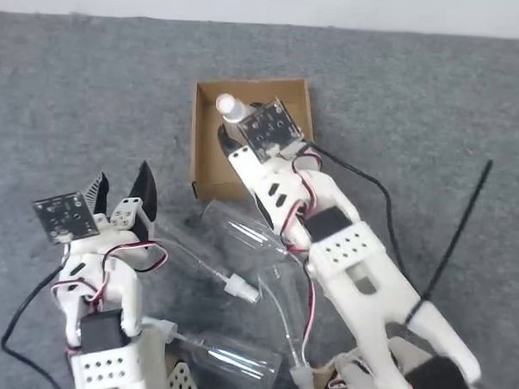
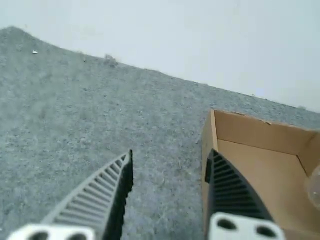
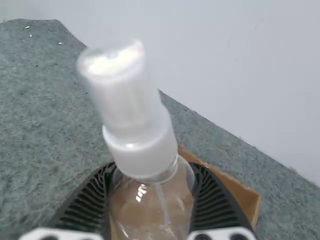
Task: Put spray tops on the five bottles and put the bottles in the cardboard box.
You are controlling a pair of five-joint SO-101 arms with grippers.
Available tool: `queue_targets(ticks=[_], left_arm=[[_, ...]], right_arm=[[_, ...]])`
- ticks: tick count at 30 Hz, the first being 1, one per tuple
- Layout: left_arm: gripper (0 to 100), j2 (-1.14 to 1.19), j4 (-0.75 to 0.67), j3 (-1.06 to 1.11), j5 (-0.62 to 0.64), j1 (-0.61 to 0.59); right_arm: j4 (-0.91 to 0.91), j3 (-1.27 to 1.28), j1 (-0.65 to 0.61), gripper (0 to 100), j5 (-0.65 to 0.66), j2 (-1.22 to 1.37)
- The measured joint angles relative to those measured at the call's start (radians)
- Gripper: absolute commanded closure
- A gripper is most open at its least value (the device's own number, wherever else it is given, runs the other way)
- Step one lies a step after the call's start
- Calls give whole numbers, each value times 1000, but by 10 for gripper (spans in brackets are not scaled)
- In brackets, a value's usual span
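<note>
a bottle (image 3: 150, 210) is pinched by its shoulder between the fingers of the right gripper (image 3: 151, 200), with its top (image 3: 127, 110) already fitted and pointing up past the fingers. in the high view the right gripper (image 1: 241, 135) is seen over the box (image 1: 198, 149), with the top (image 1: 228, 104) near the box's far wall, so the bottle is judged to be held there for release into the box. it is gripped just under the top, probably so that the clear body can hang down and go in first. whether the bottle's base touches the box floor cannot be told. the left gripper (image 1: 120, 188) is spread wide with nothing between its fingers, and it is raised beside the box, apart from it. in its own wrist view the left gripper (image 2: 170, 162) is aimed at the carpet (image 2: 75, 110) and the near wall of the box (image 2: 209, 135), likely kept out of the other arm's way. four other bottles (image 1: 241, 230) are left lying on the carpet between and under the arms, three with tops seen at their necks. whether those tops are fully seated cannot be told. the task is judged to be at an early part of the boxing.
</note>
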Motion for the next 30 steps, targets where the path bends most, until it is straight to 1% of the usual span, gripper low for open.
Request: queue_targets(ticks=[14, 22, 30], left_arm=[[777, 0, 0, -2, 0, 0], [777, 0, 0, -2, 0, 0], [777, 0, 0, -2, 0, 0]], right_arm=[[-3, -190, 2, 989, 0, 256], [-3, -256, 0, 988, 0, 315], [-3, -261, 0, 988, 0, 341]])
